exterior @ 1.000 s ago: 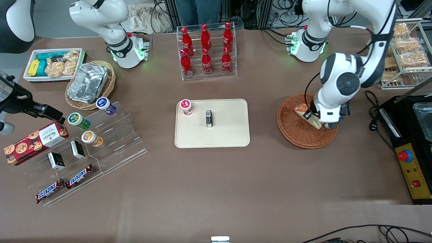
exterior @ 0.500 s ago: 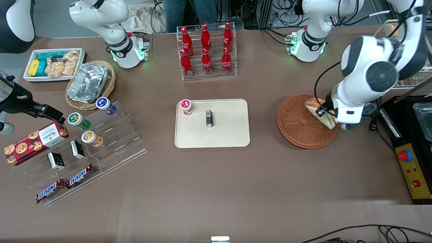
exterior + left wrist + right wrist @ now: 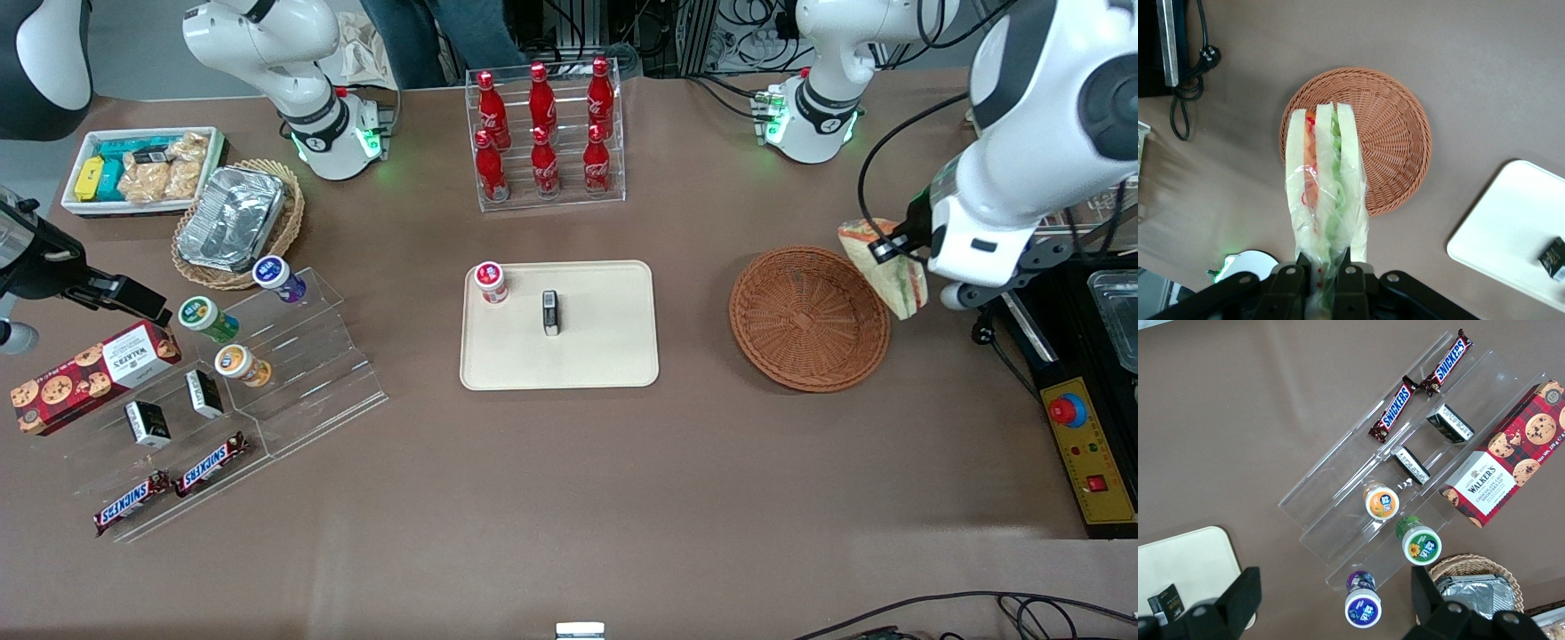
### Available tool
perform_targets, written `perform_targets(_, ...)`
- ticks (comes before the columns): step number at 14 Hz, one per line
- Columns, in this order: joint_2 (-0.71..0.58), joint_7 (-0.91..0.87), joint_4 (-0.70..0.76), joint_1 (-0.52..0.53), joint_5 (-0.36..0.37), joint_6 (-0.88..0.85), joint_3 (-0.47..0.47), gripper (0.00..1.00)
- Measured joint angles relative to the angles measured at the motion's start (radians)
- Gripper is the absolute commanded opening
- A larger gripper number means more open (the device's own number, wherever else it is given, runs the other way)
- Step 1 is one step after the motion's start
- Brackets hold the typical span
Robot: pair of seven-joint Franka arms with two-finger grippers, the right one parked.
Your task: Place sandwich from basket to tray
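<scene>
My left gripper [image 3: 900, 246] is shut on the sandwich [image 3: 880, 265], a plastic-wrapped wedge of pale bread with red, orange and green layers. It holds it in the air above the basket's edge, toward the working arm's end of the table. In the left wrist view the gripper [image 3: 1323, 270] pinches the wedge's narrow end and the sandwich [image 3: 1325, 193] hangs over the basket [image 3: 1395, 133]. The reddish-brown woven basket [image 3: 807, 317] lies empty on the table. The cream tray [image 3: 605, 356] lies mid-table, beside the basket toward the parked arm, and also shows in the left wrist view [image 3: 1511, 233].
On the tray stand a red-lidded cup [image 3: 490, 282] and a small dark box [image 3: 551, 312]. A clear rack of red bottles [image 3: 542, 133] stands farther from the camera than the tray. A black machine with a red button [image 3: 1080, 427] sits at the working arm's table end.
My gripper has lifted the sandwich out of the basket and carried it up and toward the working arm's end. The basket is now empty.
</scene>
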Motion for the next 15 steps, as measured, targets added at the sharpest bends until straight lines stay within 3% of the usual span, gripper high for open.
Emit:
perform_targets(4, 0.007, 0.16, 0.01, -0.027, -0.001, -0.008, -0.009, 0.0)
perform_targets(10, 0.093, 0.26, 0.009, -0.164, -0.005, 0.016, -0.025, 0.0)
perform_targets(15, 0.223, 0.26, 0.0, -0.304, -0.034, 0.21, -0.035, 0.0)
